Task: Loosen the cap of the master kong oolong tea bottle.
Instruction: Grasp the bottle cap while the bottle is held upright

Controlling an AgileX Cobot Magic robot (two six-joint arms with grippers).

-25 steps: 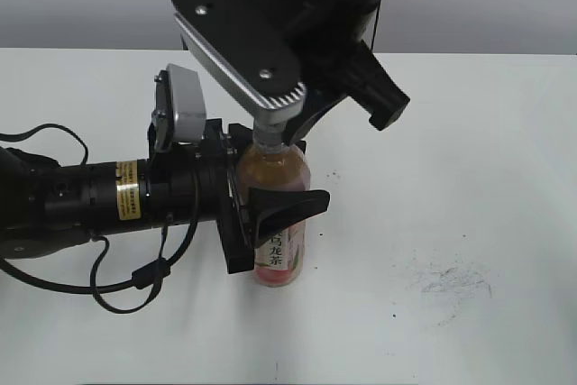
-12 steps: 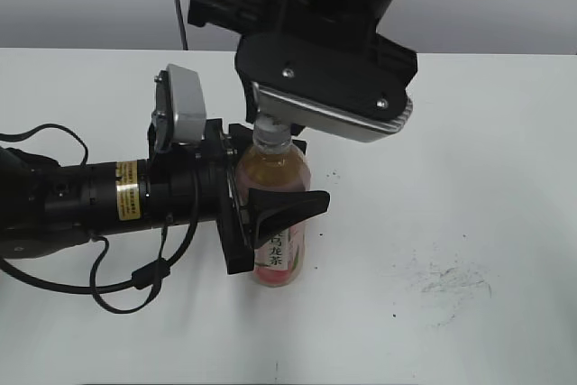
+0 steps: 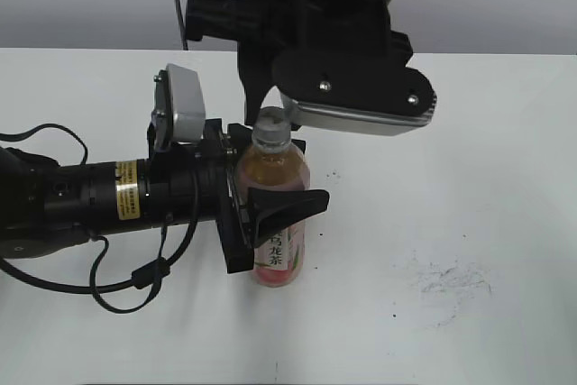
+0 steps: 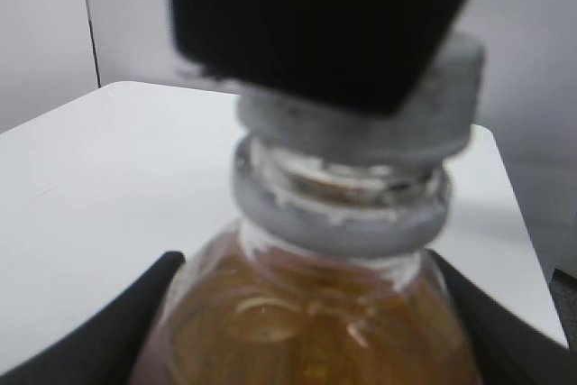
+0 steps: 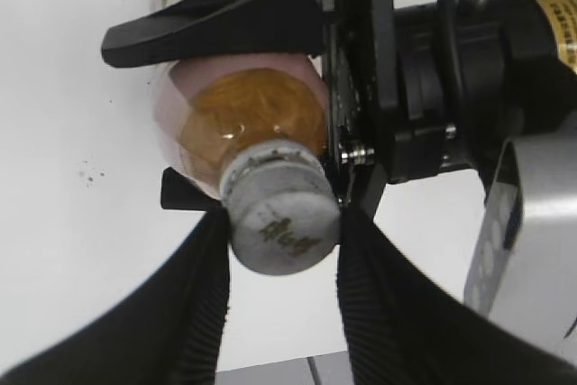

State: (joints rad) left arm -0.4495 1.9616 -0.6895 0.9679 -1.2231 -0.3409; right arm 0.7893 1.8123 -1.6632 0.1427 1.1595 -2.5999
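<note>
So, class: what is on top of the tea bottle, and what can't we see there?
The tea bottle carries its grey cap, gripped between the right gripper fingers. A dark mark shows on top. The neck thread beneath the cap is covered.

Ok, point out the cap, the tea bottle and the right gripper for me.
cap (image 5: 281, 218): right wrist view, on its flat grey top.
tea bottle (image 3: 281, 254): exterior view, on the label low on its body.
right gripper (image 5: 281, 304): right wrist view, midway between the two black ribbed fingers flanking the cap.
</note>
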